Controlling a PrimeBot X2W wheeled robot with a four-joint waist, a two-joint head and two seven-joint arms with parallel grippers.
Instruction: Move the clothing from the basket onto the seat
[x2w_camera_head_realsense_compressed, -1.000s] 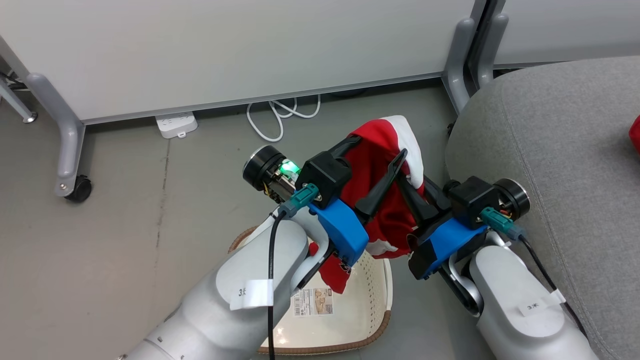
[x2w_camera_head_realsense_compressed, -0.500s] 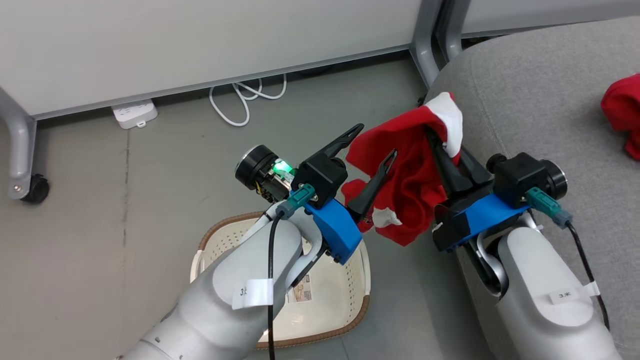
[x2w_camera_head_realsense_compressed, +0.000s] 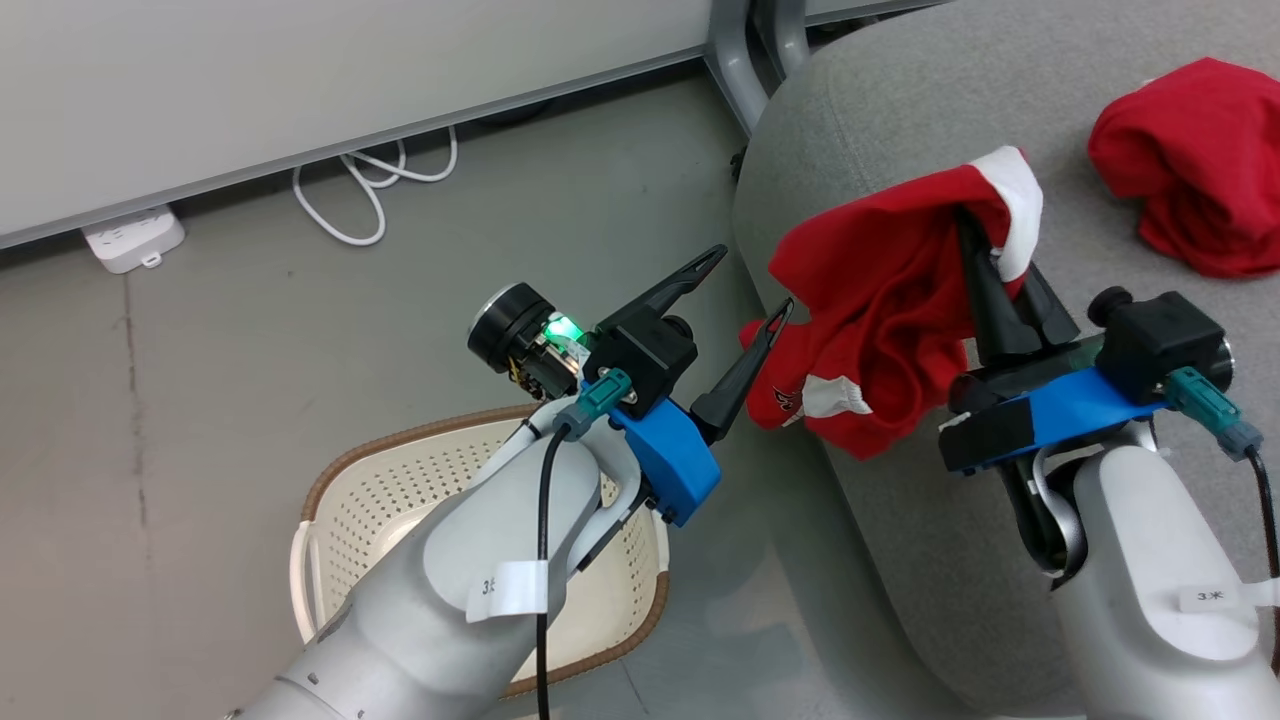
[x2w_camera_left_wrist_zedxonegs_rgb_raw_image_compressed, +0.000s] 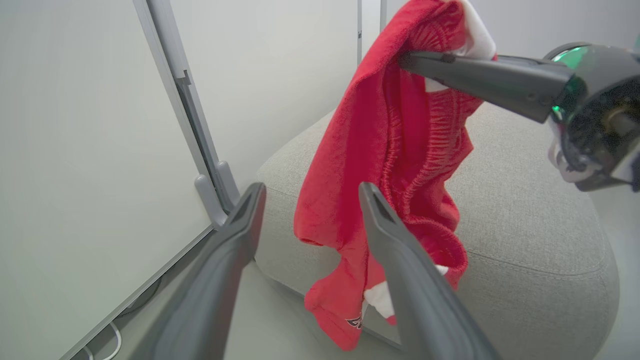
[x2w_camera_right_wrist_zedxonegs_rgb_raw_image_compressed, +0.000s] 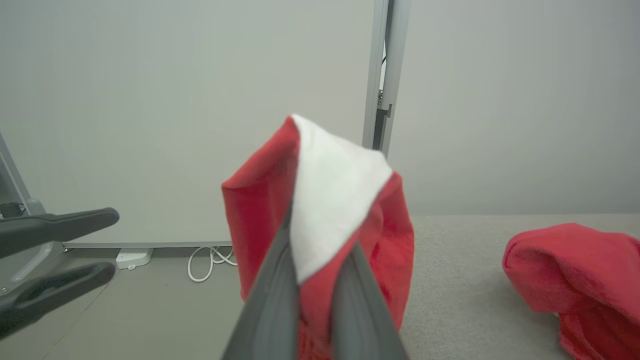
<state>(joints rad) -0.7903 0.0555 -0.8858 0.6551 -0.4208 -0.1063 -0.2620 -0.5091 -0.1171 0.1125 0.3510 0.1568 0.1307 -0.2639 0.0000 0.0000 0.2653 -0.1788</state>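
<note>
Red white-trimmed fabric garment (x2w_camera_head_realsense_compressed: 880, 310) is hanging over the grey upholstered seat's (x2w_camera_head_realsense_compressed: 880, 120) corner, clamped in the right gripper's (x2w_camera_head_realsense_compressed: 975, 235) jaws; the left gripper's (x2w_camera_head_realsense_compressed: 752, 279) jaws are standing wide.

I see the near garment (x2w_camera_head_realsense_compressed: 880, 290) bright red with white trim, the far garment (x2w_camera_head_realsense_compressed: 1185, 160) red, the seat (x2w_camera_head_realsense_compressed: 880, 110) grey, and the basket (x2w_camera_head_realsense_compressed: 400, 490) cream-white, dotted with holes, its rim woven brown.

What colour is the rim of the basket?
The basket rim is brown, seen best in the head view.
</note>
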